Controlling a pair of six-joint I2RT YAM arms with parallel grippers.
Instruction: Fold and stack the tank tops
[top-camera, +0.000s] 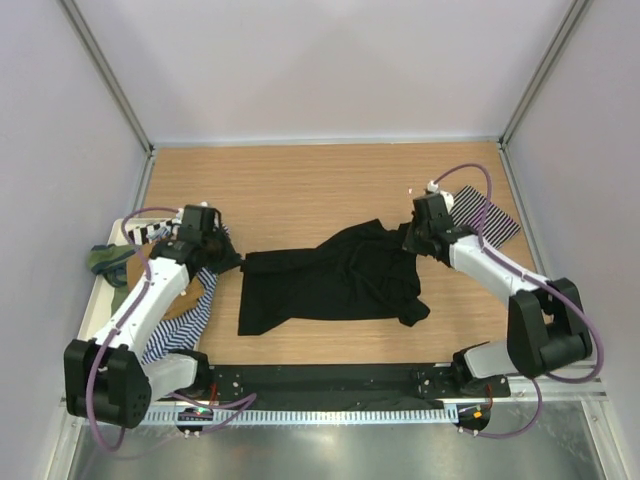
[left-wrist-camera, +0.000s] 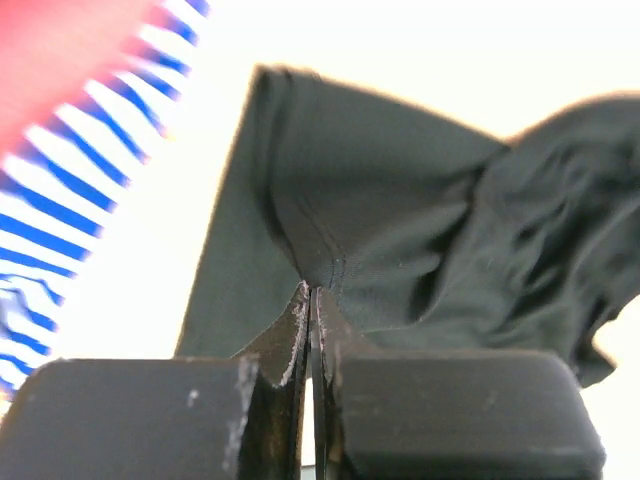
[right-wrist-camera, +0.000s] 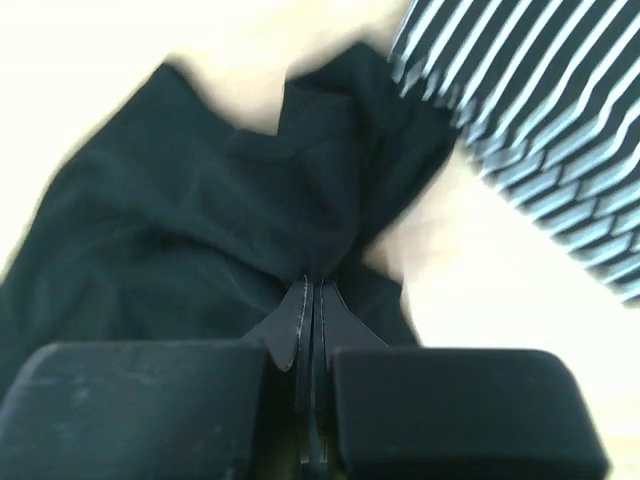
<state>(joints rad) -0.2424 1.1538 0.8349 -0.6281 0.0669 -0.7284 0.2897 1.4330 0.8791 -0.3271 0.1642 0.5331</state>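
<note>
Only overhead shows the green top (top-camera: 100, 262) left of the black top (top-camera: 330, 285)

Setting: robotics lab test cell.
Enclosure: plain pale panel walls (top-camera: 320, 60), grey metal corner posts (top-camera: 108, 75).
Surface: light wood-grain table (top-camera: 300, 190).
Mounting: black base rail (top-camera: 320, 380) along the table's near edge.

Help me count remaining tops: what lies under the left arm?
A blue-and-white striped tank top and a tan one poke out beneath the left arm, with a green one beside it. The arm covers much of them, so anything else there is hidden.
</note>
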